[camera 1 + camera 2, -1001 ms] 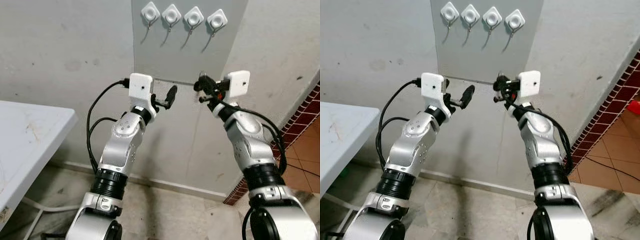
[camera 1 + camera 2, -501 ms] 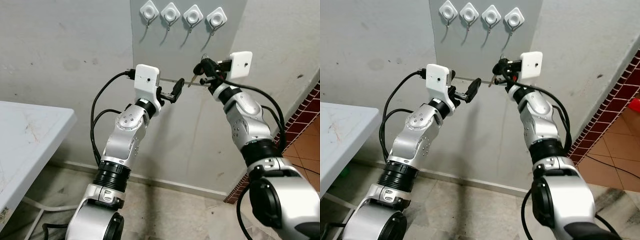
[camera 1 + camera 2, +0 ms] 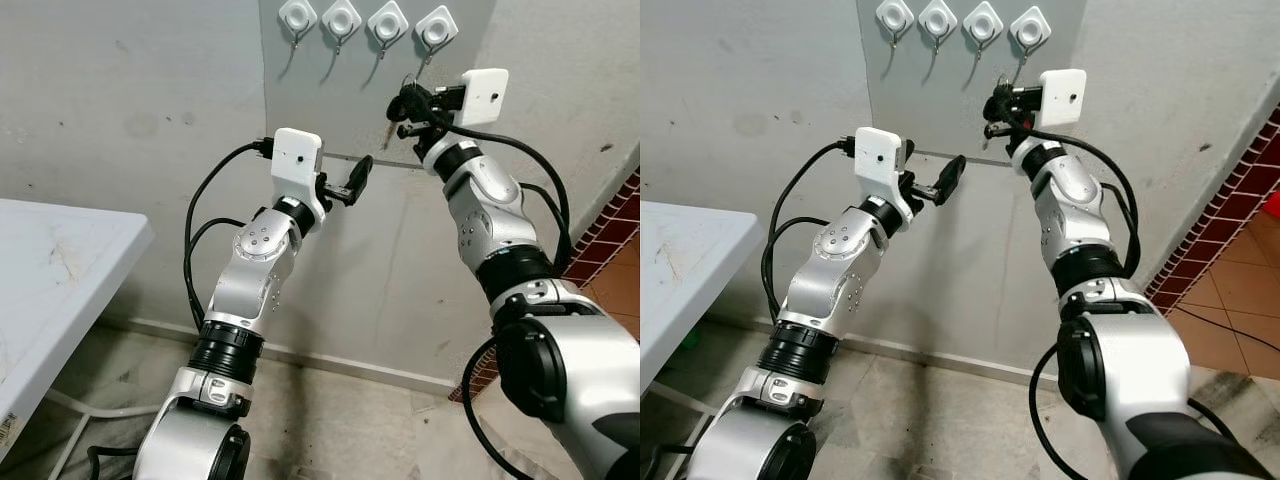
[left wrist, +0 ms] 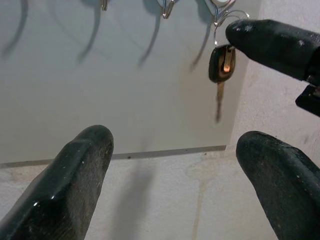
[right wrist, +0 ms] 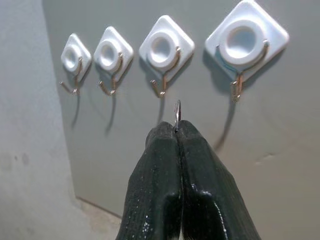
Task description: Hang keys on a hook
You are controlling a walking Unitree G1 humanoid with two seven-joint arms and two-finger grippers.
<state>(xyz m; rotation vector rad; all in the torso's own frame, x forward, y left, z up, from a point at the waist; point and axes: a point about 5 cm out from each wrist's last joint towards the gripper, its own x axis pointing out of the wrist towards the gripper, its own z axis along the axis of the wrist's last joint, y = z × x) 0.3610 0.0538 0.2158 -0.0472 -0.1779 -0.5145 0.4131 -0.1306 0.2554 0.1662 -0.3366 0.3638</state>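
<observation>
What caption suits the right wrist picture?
Right claw, shut on a key ring, raised before four white wall hooks.

Count at the wall
Showing: four white diamond-shaped plastic wall hooks (image 5: 247, 43), one black-headed metal key (image 4: 221, 70), two black-fingered grippers.

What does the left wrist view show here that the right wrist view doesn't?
Left wrist view: the black-headed key dangling from its ring under the right gripper's fingertip, and the left gripper open below. Right wrist view: the four white hook mounts in full and the right gripper pinching the key ring. Both: the hooks on the grey panel.
</observation>
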